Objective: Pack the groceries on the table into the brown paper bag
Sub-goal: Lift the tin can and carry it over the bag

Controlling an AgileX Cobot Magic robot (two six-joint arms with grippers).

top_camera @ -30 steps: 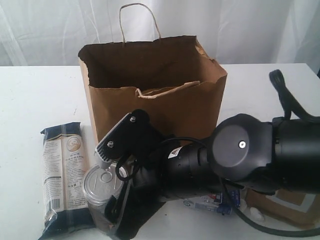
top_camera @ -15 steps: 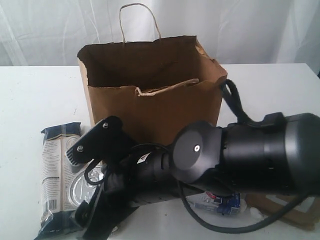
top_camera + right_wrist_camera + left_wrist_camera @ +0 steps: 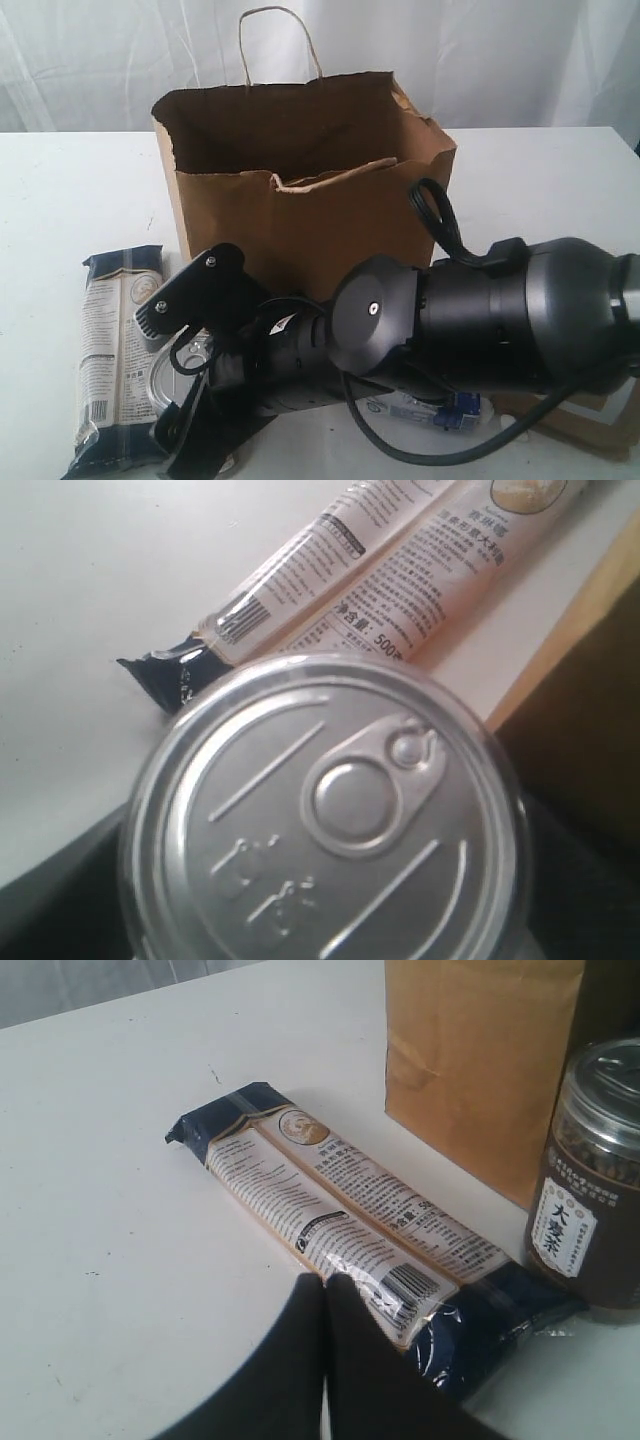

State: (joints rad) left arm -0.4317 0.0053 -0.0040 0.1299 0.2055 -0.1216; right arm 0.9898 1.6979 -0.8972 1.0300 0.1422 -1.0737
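Note:
The brown paper bag (image 3: 300, 200) stands open at the middle of the table (image 3: 70, 190). My right gripper (image 3: 185, 390) reaches across to the front left and is shut on the silver pull-tab can (image 3: 160, 385), whose top fills the right wrist view (image 3: 320, 810). The can (image 3: 590, 1190) stands by the end of the long dark-blue noodle packet (image 3: 105, 350), which lies flat left of the bag. My left gripper (image 3: 325, 1282) is shut and empty, held up short of the packet. The bottle is out of view.
The small white-blue packet (image 3: 445, 408) lies under my right arm near the front. A corner of the brown windowed pouch (image 3: 590, 420) shows at the front right. My right arm's bulk hides most of the front of the table.
My right arm has swung left and lower, and the can has gone left with it. The noodle packet's near end has shifted left. The bag has barely moved.

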